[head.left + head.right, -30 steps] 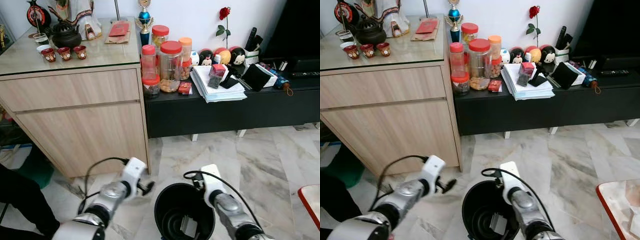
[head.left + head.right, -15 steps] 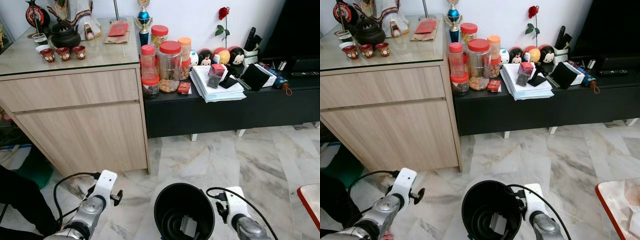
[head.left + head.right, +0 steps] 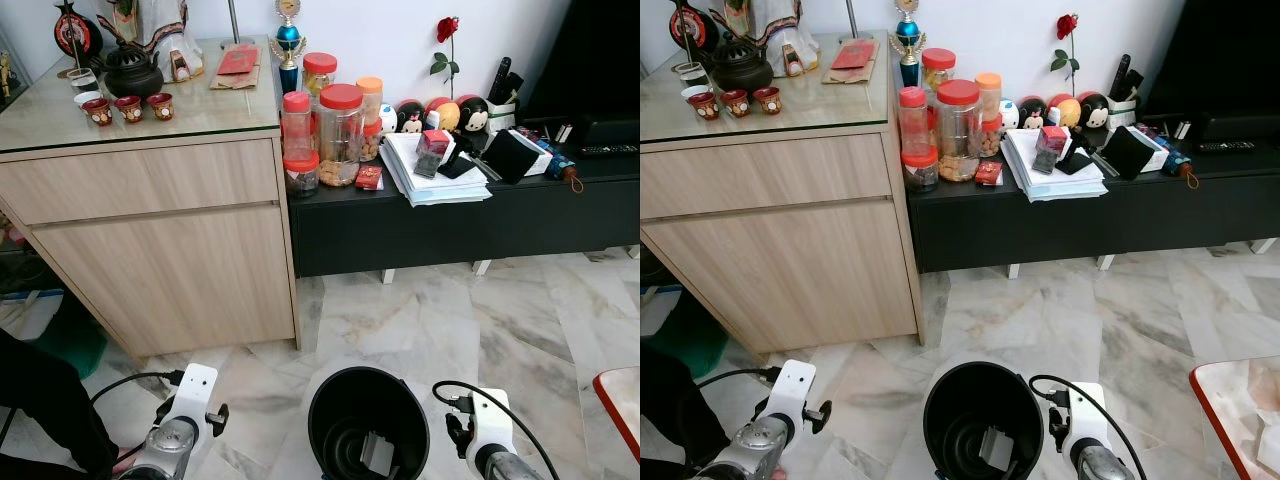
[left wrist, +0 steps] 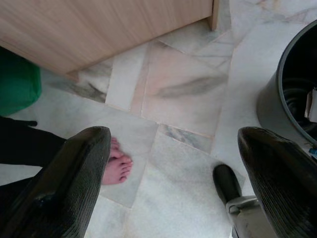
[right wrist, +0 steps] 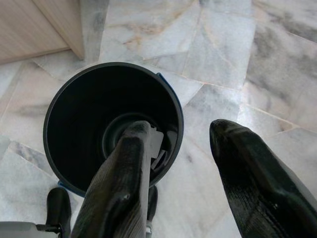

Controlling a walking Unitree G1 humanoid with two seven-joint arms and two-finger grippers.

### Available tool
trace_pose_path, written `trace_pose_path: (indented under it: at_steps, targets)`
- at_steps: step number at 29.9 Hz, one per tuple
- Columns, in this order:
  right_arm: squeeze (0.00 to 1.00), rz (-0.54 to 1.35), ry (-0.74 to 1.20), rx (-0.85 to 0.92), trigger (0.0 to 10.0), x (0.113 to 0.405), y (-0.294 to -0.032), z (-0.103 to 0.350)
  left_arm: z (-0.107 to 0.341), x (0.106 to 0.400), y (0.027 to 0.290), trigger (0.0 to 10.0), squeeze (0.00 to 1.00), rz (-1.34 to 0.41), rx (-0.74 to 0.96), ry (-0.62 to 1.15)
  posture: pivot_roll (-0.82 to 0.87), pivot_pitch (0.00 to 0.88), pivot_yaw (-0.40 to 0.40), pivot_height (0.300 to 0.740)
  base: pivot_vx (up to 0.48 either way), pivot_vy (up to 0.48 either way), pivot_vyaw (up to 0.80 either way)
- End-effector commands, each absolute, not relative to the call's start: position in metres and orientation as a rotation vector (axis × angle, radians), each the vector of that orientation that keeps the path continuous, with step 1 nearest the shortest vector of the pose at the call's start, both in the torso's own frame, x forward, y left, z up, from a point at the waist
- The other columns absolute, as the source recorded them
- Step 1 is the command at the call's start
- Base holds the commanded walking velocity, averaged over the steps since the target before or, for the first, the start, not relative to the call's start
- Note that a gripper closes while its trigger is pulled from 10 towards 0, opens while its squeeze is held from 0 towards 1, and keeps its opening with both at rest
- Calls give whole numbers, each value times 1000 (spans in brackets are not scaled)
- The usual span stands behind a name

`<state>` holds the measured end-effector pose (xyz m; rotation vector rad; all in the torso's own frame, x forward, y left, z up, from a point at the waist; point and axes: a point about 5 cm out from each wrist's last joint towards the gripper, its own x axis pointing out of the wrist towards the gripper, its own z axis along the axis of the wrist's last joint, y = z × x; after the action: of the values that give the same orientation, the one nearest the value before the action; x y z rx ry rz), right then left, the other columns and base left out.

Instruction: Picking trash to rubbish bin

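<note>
Right hand point(image 5: 193, 193) hangs low just beside the bin point(image 3: 368, 420), fingers point(image 5: 119, 198) spread wide with nothing between them, and its wrist camera looks straight down into the black bin mouth. Inside, a pale scrap of trash point(image 3: 377, 452) lies on the bin's bottom, just off its middle. Left hand point(image 4: 173, 178) sits on the other side of the bin, low over the marble floor point(image 3: 480, 320), fingers parted and empty too. Between those fingers the wrist view catches a person's bare foot point(image 4: 117, 167) on the tiles, a dark trouser leg point(image 4: 25, 148) next to it, and the robot's own black foot point(image 4: 227, 183) near the bin's wall. A green thing point(image 4: 17, 94) rests on the floor by the wooden cabinet point(image 3: 160, 240), away from the bin. The cabinet stands behind and to the left of the bin, and on its glass top there is a dark teapot point(image 3: 131, 68) with small red cups point(image 3: 128, 106). Straight behind the bin runs a low black shelf point(image 3: 460, 215), and on it red-lidded jars point(image 3: 340, 125), a stack of papers point(image 3: 432, 170) and round cartoon figures point(image 3: 443, 112). A red rose point(image 3: 447, 28) stands against the white wall above them. A red-edged corner point(image 3: 620, 405) shows far right of the bin.
</note>
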<state>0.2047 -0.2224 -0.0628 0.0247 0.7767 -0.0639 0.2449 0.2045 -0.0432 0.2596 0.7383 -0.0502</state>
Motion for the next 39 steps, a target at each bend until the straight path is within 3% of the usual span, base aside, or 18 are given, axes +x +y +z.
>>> trace_pose_path:
  at_steps: [1,22,39]
  targets:
    - [0,-56,787,26,10000,201,-217,-66,-46,241,207,10000,0,-30,255,762,82,0,0,740,0,0,0]
    - [0,-55,799,69,10000,195,-204,-72,-48,239,203,10000,0,-56,260,771,79,0,8,740,0,0,0]
    - [0,-36,810,58,10000,195,-201,-73,-48,240,202,10000,0,-52,249,768,87,0,4,740,0,0,-724]
